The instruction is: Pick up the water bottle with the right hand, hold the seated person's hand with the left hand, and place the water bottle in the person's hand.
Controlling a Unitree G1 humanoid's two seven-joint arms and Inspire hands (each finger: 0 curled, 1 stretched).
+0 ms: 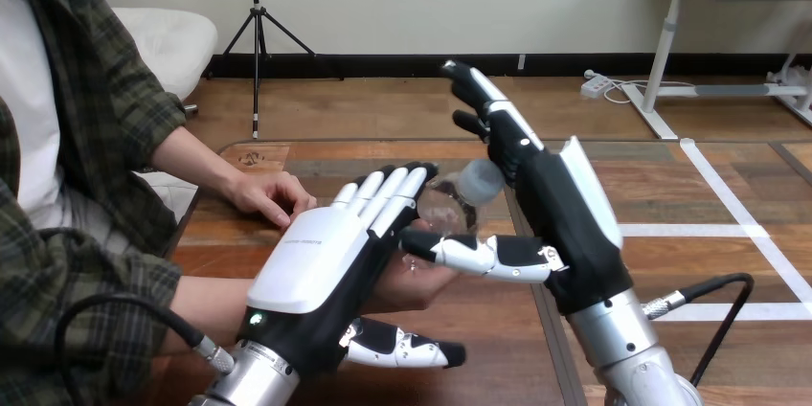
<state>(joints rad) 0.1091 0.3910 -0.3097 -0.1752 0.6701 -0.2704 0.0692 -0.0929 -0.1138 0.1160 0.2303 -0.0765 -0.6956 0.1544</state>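
From my station I log a wooden table (661, 181) with white tape lines (728, 197) on its right part. One long strip runs diagonally toward the right edge, and two shorter strips run crosswise from it toward the table's middle. Near the table's far left edge, the person's hand at the view's left (273, 197) lies palm down on the wood, fingers loosely bent.

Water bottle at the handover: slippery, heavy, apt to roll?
The water bottle looks like clear, smooth plastic, so probably slippery to grip. It lies tilted, cap toward the right hand; being round, it may roll off the person's hand beneath it. No liquid level is visible, so it is likely light.
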